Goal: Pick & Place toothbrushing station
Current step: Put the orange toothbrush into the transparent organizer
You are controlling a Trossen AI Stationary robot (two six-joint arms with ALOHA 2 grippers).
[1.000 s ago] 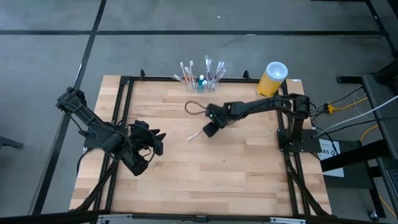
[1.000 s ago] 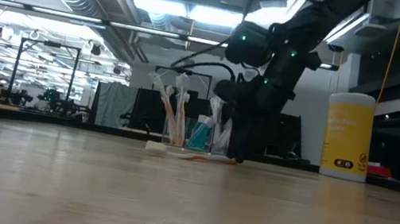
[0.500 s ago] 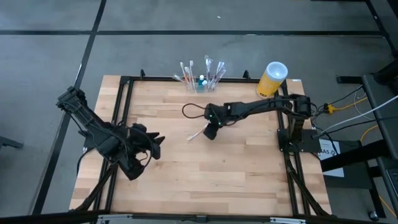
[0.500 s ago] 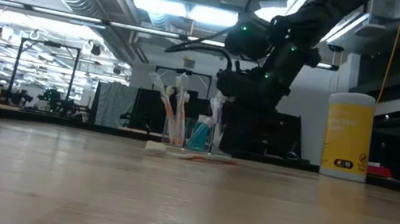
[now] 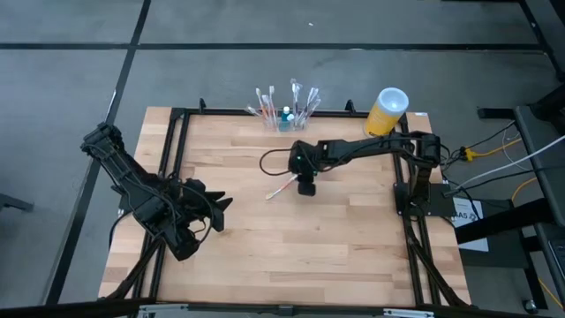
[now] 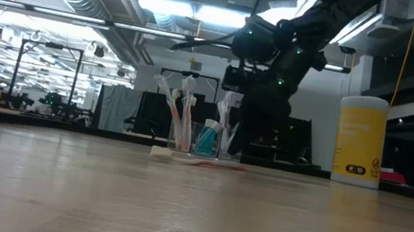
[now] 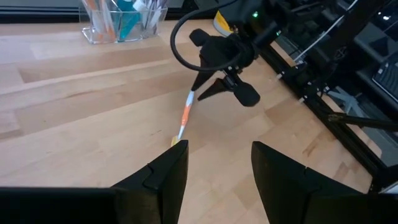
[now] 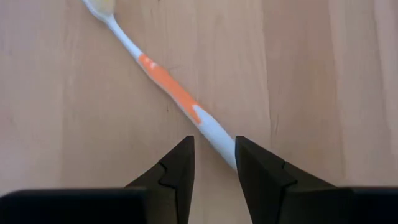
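Note:
A white and orange toothbrush [image 8: 168,87] lies flat on the wooden table [image 5: 265,256], left of the middle [image 5: 281,188]. My right gripper [image 8: 214,146] is open and points down over the brush's handle end, one finger on either side of it; I see no touch. It also shows in the high view [image 5: 306,187]. The see-through toothbrushing station [image 5: 284,122] stands at the far edge with several brushes upright in it [image 6: 199,140]. My left gripper [image 7: 217,155] is open and has nothing between its fingers, over the table's left side [image 5: 216,209].
A yellow cylinder with a white top [image 5: 387,111] stands at the far right, beside the right arm's base. A black metal frame [image 5: 177,159] runs along the table's edges. The near half of the table is bare wood.
My right gripper has rolled about its own axis over the toothbrush's handle end, staying almost in place. My left gripper has swung a little toward the table's near edge. The toothbrush has not moved.

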